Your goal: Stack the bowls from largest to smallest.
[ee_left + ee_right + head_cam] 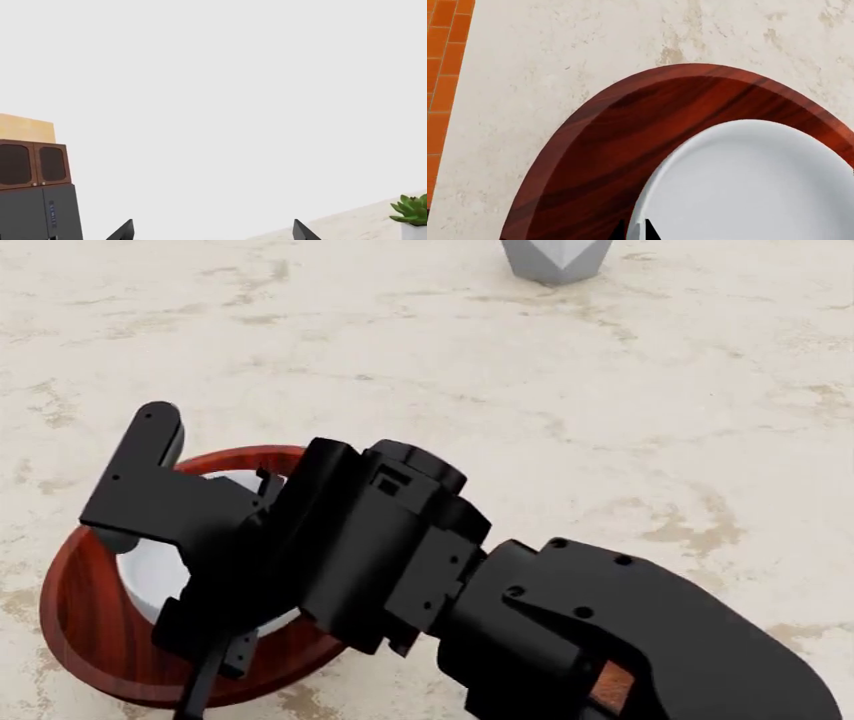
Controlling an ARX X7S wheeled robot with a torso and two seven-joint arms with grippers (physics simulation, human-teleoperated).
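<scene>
Head view: three bowls visible, one red wood bowl (80, 630) and one white bowl (154, 575) sitting inside it, and one brown bowl mostly hidden under my arm, on the beige stone counter (667, 420). My right gripper (200, 580) hangs over the red and white ones; in the right wrist view its fingertips (647, 231) look pinched narrow on the white bowl's rim, contact unclear. One grey faceted object (558, 258) stands far back. Left wrist view: my left gripper (212, 230) spread wide, holding nothing, one potted plant (412, 212), one cabinet (33, 165).
</scene>
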